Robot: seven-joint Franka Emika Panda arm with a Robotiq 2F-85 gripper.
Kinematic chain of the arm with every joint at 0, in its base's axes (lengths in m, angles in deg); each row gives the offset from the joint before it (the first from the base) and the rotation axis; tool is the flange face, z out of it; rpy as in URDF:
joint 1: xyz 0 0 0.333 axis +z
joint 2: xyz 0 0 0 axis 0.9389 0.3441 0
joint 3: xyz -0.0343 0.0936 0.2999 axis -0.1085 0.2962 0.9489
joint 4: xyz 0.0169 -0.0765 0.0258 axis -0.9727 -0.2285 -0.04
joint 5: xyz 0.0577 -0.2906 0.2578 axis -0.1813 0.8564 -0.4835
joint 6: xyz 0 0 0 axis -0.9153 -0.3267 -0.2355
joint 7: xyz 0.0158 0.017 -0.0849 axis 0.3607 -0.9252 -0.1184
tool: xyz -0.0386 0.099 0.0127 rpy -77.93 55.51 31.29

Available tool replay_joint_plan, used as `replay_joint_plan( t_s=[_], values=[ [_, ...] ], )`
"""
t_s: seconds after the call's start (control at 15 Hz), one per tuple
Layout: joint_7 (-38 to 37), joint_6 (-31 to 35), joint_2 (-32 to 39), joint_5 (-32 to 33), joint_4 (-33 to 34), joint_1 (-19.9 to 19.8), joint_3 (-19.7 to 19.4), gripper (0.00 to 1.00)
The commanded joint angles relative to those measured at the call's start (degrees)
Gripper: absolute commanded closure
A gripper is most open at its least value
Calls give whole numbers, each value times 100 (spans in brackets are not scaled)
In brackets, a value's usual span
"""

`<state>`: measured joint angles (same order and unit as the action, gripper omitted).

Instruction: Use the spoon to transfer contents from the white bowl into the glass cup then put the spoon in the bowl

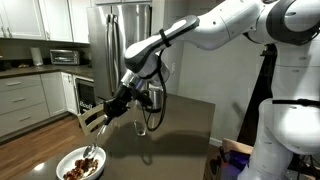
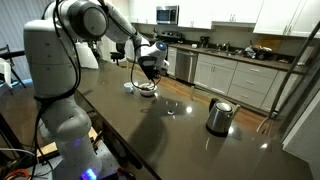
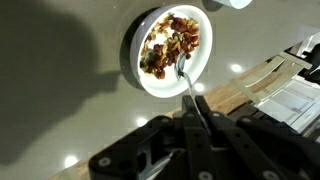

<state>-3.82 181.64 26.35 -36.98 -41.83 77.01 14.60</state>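
The jaws pinch the thin handle of the spoon (image 3: 188,88), with the gripper (image 3: 200,122) poised above the white bowl (image 3: 162,90). The spoon's tip hangs just above the contents (image 3: 168,42), brown lumps in the bowl. In an exterior view, the glass cup (image 2: 172,106) stands apart on the dark table (image 2: 130,130), between the bowl and the kettle (image 2: 220,116).

White bowl (image 1: 62,161) clipped at bottom edge; spoon (image 3: 188,86) tip in plain view.

free: bare table (image 2: 140,140) between white bowl (image 2: 145,88), glass cup (image 2: 172,106) and kettle (image 2: 219,116) | cup and kettle well apart, passable | blocked: above bowl, gripper (image 3: 196,108) with spoon (image 3: 184,75)
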Motion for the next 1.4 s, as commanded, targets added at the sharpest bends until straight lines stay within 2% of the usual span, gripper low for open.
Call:
replay_joint_plan(
  t_s=[0.0,0.4,0.67,0.93,1.0,1.07,1.13,1.2,1.27,1.33],
  values=[
    [580,12,558,-548,399,-73,225,98],
    [660,44,1041,-651,521,-155,333,98],
    [1047,-1,1221,-1239,483,-325,385,98],
    [1209,-71,1308,-1596,386,-378,251,99],
    [1156,-83,1292,-1597,351,-380,211,95],
    [1134,-92,1279,-1603,323,-382,174,86],
    [1089,-83,1253,-1583,282,-384,135,86],
    [1054,-69,1236,-1541,222,-391,92,79],
    [1006,-44,1215,-1495,153,-390,40,82],
    [962,-23,1202,-1456,100,-384,-8,79]
  ],
)
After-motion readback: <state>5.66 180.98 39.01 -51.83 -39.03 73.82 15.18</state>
